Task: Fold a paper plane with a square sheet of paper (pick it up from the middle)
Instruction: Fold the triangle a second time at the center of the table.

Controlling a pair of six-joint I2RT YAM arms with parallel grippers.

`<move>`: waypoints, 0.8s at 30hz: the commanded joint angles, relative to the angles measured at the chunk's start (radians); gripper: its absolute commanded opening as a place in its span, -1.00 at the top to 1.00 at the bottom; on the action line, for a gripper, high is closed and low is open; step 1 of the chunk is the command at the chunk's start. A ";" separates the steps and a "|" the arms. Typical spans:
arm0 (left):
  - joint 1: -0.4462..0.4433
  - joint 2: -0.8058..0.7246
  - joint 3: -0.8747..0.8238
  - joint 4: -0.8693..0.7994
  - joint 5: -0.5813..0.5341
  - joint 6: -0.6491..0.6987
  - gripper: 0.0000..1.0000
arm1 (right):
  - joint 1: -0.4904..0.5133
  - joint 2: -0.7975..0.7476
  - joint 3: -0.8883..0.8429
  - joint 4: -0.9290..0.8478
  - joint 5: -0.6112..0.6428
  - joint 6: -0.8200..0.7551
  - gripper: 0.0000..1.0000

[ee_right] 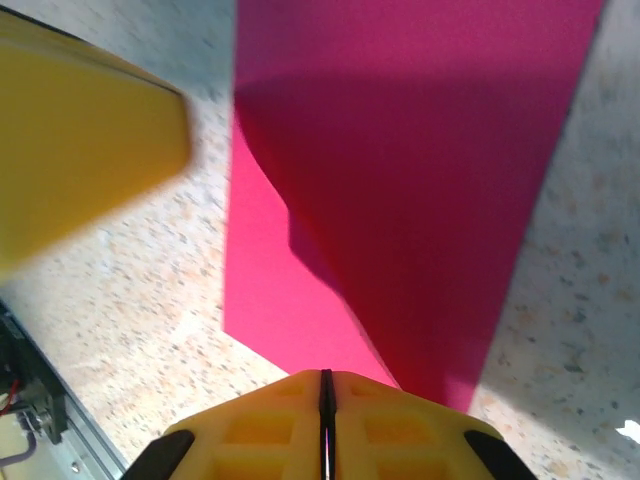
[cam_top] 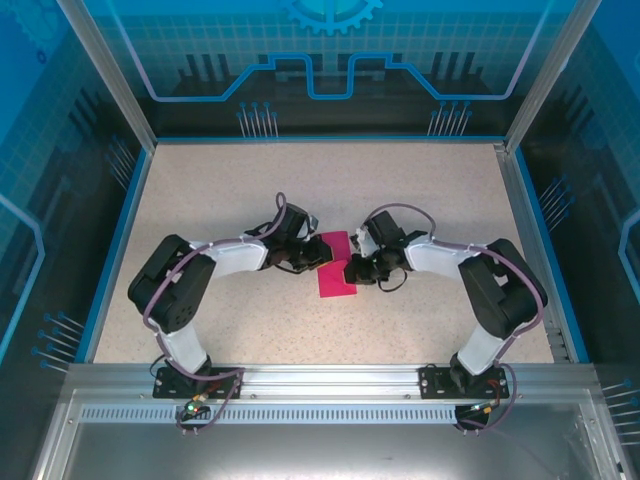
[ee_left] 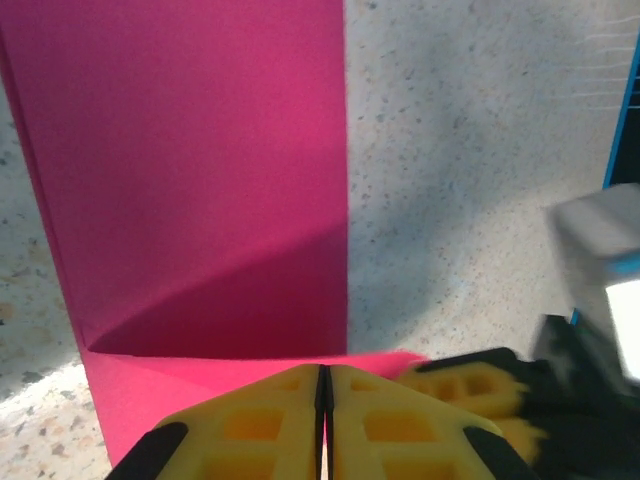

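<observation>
At frame centre, square sheet of paper (cam_top: 335,265) half-folded (early stage); left gripper (cam_top: 312,262) still closing, right gripper (cam_top: 352,270) jaws clenched on it; dart folds left.

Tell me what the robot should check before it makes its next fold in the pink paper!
1. Right gripper shut on the square sheet of paper, one flap lifted: ok.
2. Left gripper still closing, paper reaching its tips; really pinched: cannot tell.
3. Paper already folded over, layers doubled: ok.
4. Grippers clear of each other: cannot tell, they sit very close.
5. Paper well inside the table, far from its edges: ok.
</observation>
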 commanded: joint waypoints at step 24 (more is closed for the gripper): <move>-0.001 0.033 -0.048 0.082 0.018 -0.042 0.76 | 0.061 0.173 0.173 -0.080 0.167 0.014 0.85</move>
